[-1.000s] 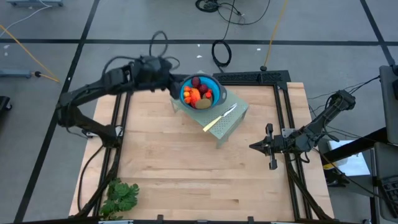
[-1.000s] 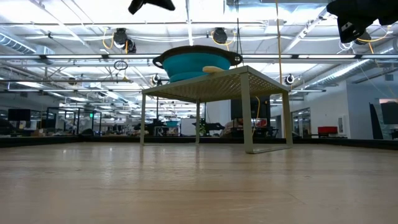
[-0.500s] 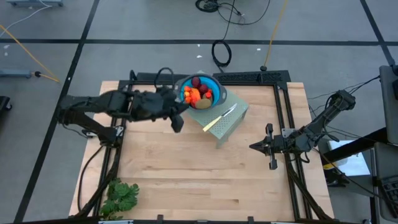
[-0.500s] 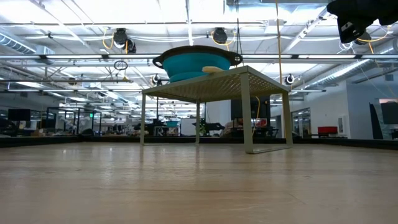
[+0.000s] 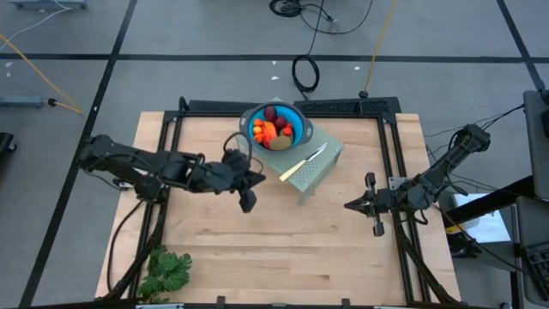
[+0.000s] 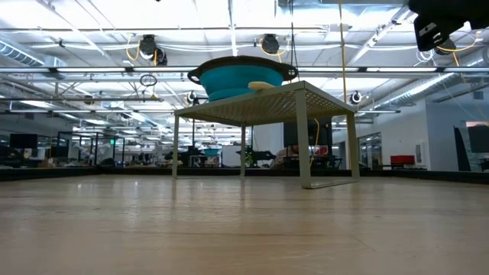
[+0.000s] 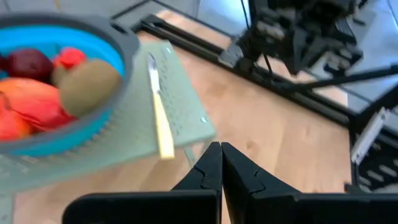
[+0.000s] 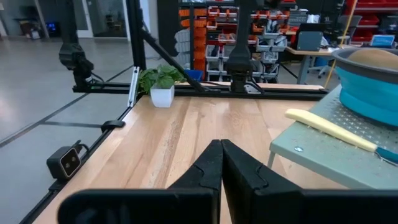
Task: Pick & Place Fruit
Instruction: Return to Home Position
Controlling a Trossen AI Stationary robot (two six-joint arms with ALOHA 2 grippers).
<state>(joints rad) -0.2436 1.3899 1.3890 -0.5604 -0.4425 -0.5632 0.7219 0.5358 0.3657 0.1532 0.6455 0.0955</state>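
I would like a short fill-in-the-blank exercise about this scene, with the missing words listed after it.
The fruit lies inside the ____ strainer bowl.
The bowl and the knife rest on the pale green ____.
The left gripper and the right gripper are both ____.
Missing words: blue; shelf; shut.

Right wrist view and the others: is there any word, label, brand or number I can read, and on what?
No text can be read in any view.
Blue strainer bowl, knife, shelf: no print shows on them.
Storage bins on the racks beyond the table, right wrist view: any labels are too small to read.
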